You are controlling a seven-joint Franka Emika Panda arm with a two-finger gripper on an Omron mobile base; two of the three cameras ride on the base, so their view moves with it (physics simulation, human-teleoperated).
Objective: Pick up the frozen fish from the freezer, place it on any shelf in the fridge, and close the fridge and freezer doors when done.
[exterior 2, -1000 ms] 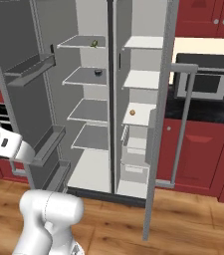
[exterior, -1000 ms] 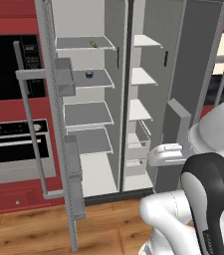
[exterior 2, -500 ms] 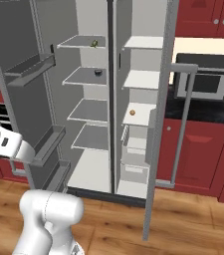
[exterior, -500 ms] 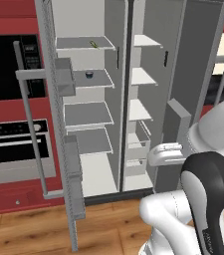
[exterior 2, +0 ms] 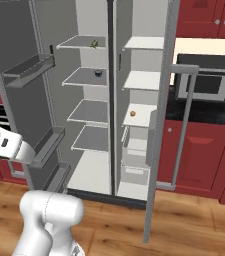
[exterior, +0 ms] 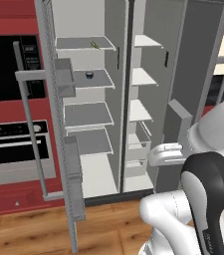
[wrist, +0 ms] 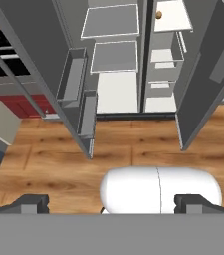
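Note:
The frozen fish is in the freezer; a tiny olive-green sliver lies on the top shelf of the fridge, the wider left compartment. A shelf lower stands a small dark cup. The narrower freezer, with white shelves, is on the right. Both doors stand wide open: the fridge door to the left, the freezer door to the right. My gripper is open and empty, back from the unit, looking down at the floor and the lower shelves.
A small orange thing, likely the frozen fish, sits on a freezer shelf above white drawers. A black oven in red cabinets is on the left, and a microwave stands on the right counter. Wooden floor lies in front.

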